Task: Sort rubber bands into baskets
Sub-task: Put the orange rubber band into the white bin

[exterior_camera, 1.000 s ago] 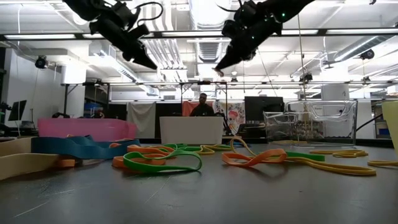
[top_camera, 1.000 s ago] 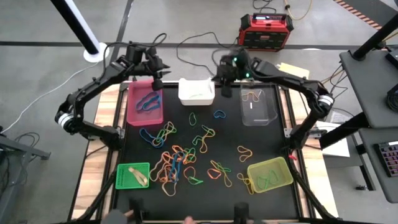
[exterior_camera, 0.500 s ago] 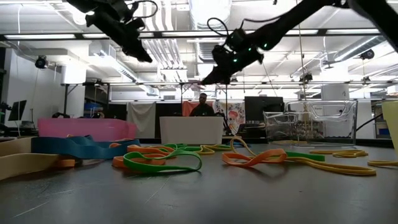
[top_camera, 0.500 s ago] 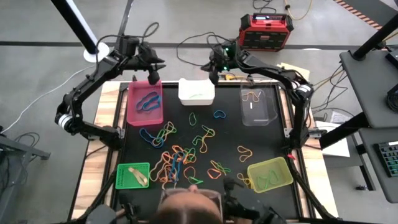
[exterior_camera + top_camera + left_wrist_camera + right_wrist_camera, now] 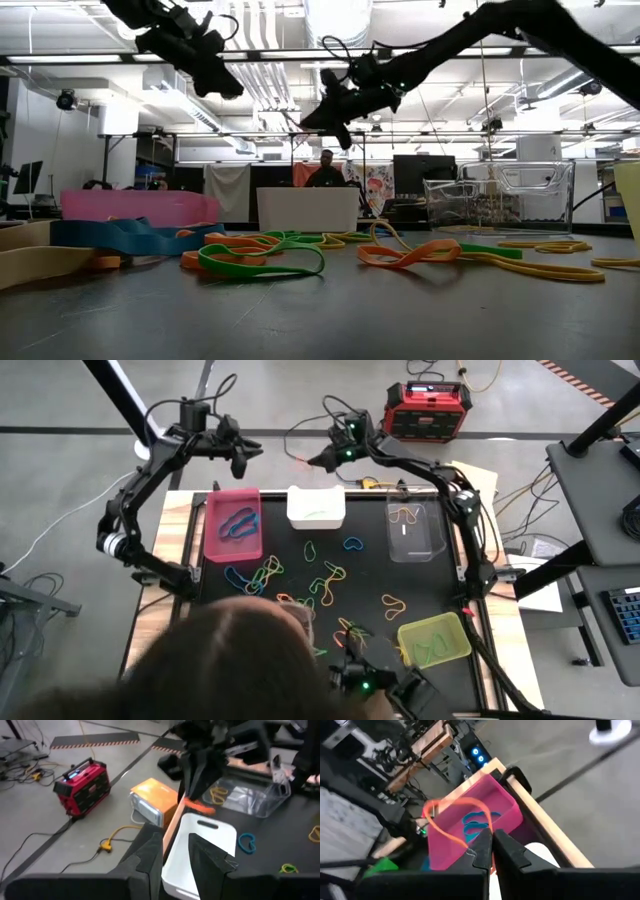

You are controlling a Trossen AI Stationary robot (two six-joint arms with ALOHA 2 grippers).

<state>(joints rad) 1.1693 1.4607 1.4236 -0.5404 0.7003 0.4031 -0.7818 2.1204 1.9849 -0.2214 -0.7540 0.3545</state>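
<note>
both wrist views show right gripper (image 5: 492, 851) pinching orange band (image 5: 451, 822).

Bright, even light from ceiling strips (image 5: 90, 58) fills the room; shadows fall soft, a blurred head (image 5: 235, 660) intrudes, and wrist views smear.
</note>
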